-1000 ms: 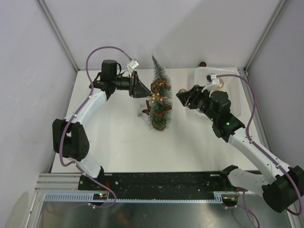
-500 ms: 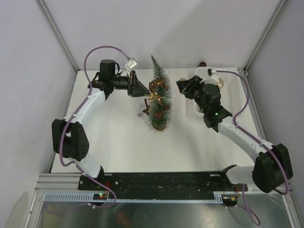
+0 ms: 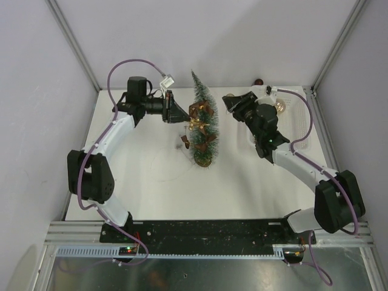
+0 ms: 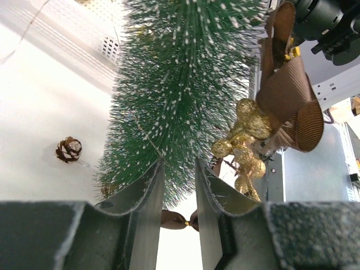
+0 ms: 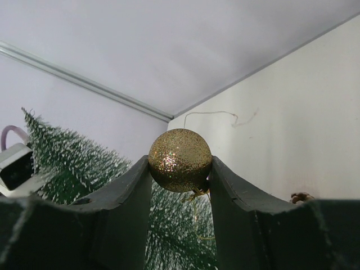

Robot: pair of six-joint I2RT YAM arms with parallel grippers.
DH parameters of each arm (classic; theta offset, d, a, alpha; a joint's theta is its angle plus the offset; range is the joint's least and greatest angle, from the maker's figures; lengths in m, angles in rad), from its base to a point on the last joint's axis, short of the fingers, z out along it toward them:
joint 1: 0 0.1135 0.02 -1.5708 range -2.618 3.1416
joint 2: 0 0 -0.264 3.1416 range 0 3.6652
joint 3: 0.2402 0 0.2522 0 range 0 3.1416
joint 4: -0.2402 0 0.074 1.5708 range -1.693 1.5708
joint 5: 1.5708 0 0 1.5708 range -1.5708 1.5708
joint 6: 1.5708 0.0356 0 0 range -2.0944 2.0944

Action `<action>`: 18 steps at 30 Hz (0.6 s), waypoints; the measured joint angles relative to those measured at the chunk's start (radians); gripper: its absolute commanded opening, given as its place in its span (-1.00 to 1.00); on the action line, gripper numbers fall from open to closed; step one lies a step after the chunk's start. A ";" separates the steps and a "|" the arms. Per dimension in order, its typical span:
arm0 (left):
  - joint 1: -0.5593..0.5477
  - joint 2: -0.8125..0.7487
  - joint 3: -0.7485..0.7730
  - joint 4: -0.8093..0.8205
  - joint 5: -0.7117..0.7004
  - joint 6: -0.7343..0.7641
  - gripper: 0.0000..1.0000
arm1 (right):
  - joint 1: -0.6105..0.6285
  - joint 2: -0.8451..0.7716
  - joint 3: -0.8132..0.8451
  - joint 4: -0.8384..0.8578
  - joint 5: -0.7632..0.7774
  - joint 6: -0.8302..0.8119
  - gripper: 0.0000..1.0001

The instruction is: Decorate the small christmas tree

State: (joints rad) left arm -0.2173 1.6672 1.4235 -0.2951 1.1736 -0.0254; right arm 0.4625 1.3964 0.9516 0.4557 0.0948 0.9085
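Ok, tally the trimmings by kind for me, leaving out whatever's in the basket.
Brown ribbon bows: 3
Gold glitter berry sprig: 1
Gold glitter ball, held in the right claw: 1
Brown pine cone loose on the white table: 1
Total: 6
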 measured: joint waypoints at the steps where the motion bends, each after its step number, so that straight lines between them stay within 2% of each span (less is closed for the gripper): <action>1: 0.000 0.002 0.000 0.000 0.000 0.000 -0.35 | 0.000 0.008 0.002 0.010 0.000 0.014 -0.65; 18: -0.019 0.062 0.030 -0.001 0.000 0.000 -0.53 | 0.027 0.060 0.014 0.110 0.004 0.158 -0.69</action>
State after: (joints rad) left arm -0.2359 1.7294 1.4532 -0.2958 1.1740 -0.0257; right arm 0.4900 1.4567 0.9653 0.5659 0.0986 1.0664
